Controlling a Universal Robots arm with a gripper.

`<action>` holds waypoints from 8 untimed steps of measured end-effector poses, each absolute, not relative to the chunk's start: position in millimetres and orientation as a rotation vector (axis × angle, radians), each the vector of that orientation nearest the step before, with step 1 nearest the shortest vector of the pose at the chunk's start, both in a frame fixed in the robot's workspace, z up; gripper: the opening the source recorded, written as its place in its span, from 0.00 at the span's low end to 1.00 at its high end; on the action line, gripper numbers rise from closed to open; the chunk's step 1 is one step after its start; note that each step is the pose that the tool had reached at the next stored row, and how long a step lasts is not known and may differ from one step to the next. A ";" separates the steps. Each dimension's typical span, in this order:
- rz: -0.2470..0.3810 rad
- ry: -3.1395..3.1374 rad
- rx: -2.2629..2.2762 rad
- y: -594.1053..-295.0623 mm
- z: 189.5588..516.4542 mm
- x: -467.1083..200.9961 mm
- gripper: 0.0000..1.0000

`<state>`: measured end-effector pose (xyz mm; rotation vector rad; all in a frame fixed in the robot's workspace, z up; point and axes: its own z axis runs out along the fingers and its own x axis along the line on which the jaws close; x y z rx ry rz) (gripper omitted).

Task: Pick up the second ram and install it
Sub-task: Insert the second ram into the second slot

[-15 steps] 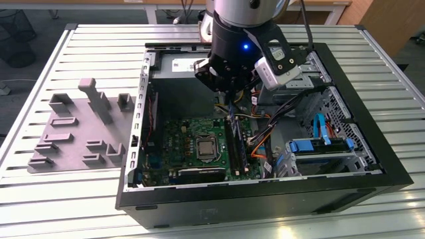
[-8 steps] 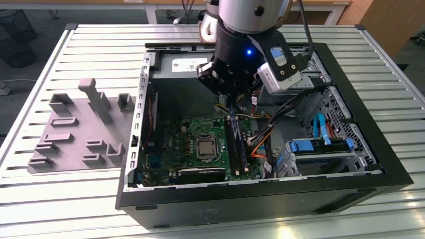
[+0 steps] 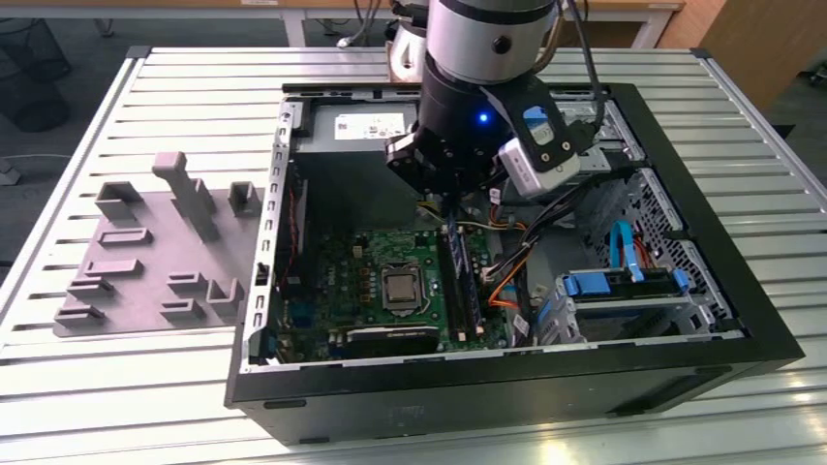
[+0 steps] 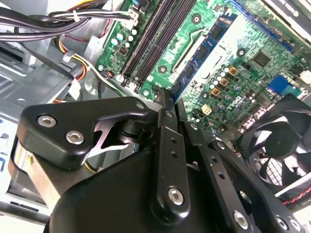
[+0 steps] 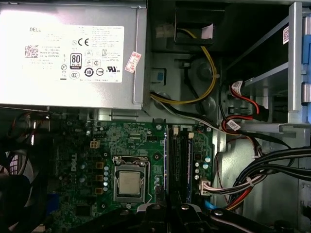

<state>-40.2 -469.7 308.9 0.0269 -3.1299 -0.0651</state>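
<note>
The black two-finger gripper (image 4: 167, 104) hangs low inside the open black computer case (image 3: 723, 320), fingers closed on the thin blue-green memory stick (image 4: 201, 51) – the second ram – which stands on edge over the long black slots (image 4: 153, 36) of the green motherboard (image 3: 343, 281). If the stick is a little tilted or off the slot, pressing could bend it. Beyond, near the case's far wall, lies the grey metal power supply (image 5: 73, 53); orange and yellow cables (image 3: 510, 266) run close.
</note>
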 end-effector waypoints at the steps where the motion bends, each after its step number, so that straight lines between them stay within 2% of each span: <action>1: -0.065 -3.130 0.027 -469.7 308.9 -40.2 0.14; 8: -0.065 -3.130 0.027 -469.7 308.5 -40.2 0.14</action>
